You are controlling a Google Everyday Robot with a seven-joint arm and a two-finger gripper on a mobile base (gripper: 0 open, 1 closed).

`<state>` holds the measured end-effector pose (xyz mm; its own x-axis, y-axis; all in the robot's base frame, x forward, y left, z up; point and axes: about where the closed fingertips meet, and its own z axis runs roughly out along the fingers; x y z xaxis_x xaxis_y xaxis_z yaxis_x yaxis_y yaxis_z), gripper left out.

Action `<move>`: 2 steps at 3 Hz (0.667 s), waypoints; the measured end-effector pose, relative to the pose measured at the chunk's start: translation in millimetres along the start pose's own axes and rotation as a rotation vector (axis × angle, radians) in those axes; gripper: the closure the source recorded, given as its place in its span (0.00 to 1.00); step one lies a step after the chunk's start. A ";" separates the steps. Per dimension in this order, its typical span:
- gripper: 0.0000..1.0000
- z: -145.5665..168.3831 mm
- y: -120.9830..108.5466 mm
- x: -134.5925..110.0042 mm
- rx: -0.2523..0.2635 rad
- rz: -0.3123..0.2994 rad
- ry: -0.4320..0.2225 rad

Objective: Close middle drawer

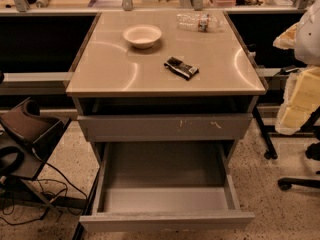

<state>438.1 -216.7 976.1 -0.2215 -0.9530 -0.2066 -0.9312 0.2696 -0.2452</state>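
Middle drawer [165, 221] stood pulled far out below the scratched drawer front [165, 127]; my gripper was in view, open.

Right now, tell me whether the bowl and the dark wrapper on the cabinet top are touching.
Apart. The camera view shows bare cabinet top between the bowl and the dark wrapper. The gripper is in view.

The gripper is in view. Beyond the right edge of the counter [107, 71], its white shape [311, 31] is cut off by the picture's border. The label of the plastic bottle [200, 21], at the back right corner, is unreadable.
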 end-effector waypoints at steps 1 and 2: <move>0.00 0.0 0.0 0.0 0.000 0.000 0.000; 0.00 12.0 5.1 1.3 -0.011 -0.001 -0.026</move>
<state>436.6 -214.8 963.2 -0.2132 -0.9493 -0.2310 -0.9347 0.2670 -0.2347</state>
